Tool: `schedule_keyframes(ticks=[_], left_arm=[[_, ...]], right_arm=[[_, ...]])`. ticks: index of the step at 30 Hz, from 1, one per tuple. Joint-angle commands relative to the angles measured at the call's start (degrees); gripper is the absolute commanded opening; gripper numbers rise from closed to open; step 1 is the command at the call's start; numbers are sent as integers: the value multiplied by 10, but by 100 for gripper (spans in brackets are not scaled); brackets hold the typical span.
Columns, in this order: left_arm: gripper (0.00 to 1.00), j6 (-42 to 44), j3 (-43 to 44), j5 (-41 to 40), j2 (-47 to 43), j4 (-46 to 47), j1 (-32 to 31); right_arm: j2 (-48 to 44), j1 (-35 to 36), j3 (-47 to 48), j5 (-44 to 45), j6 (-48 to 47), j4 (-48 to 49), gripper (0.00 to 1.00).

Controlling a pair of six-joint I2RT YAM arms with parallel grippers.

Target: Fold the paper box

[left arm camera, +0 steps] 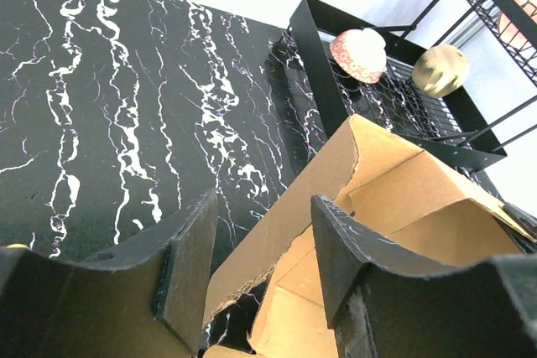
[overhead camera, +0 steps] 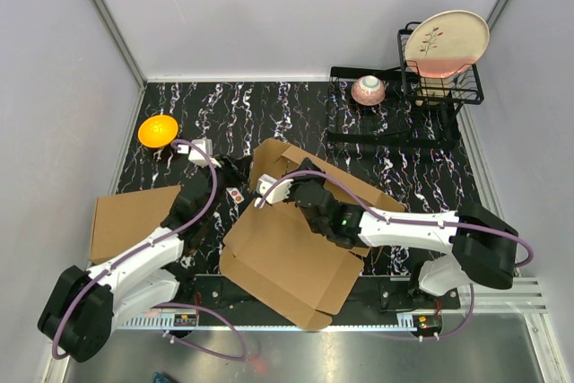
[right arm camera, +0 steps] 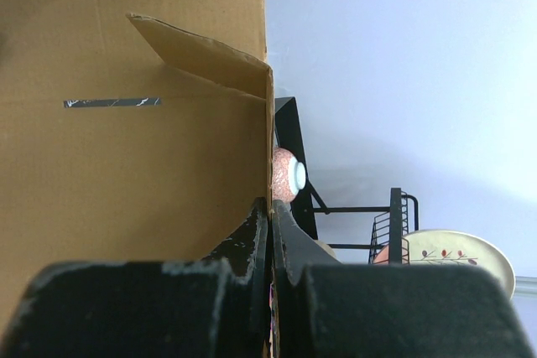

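The paper box (overhead camera: 291,253) lies mostly flat in the middle of the table, brown and unprinted, with its far side wall and a tab raised. My right gripper (overhead camera: 280,187) is shut on the raised wall's edge. In the right wrist view its jaws (right arm camera: 271,236) pinch the thin cardboard edge, with the box's inner face (right arm camera: 126,157) to the left. My left gripper (overhead camera: 239,171) is open at the box's far left corner. In the left wrist view the raised flap (left arm camera: 394,182) stands ahead, and its edge runs between the open fingers (left arm camera: 264,266) without touching them.
A second flat brown carton (overhead camera: 130,221) lies at the left. An orange bowl (overhead camera: 157,129) sits at the far left. A black tray (overhead camera: 395,105) at the far right holds a pink bowl (overhead camera: 369,90). A wire rack (overhead camera: 441,87) holds a plate (overhead camera: 446,42).
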Motion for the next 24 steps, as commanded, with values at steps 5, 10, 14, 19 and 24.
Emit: schedule_keyframes(ticks=[5,10,14,19,24], left_arm=[[52,-17,-39,1,-13,96,-19],[52,-6,-49,-16,0,104,-34],[52,3,-32,-44,30,108,-34],[52,22,-12,-55,86,124,-34],[49,26,2,-52,126,151,-33]], right_arm=[[12,4,10,16,16,31,0],[21,4,13,16,27,29,0],[21,4,18,13,38,19,0],[18,4,22,12,42,13,0],[11,4,21,10,47,5,0]])
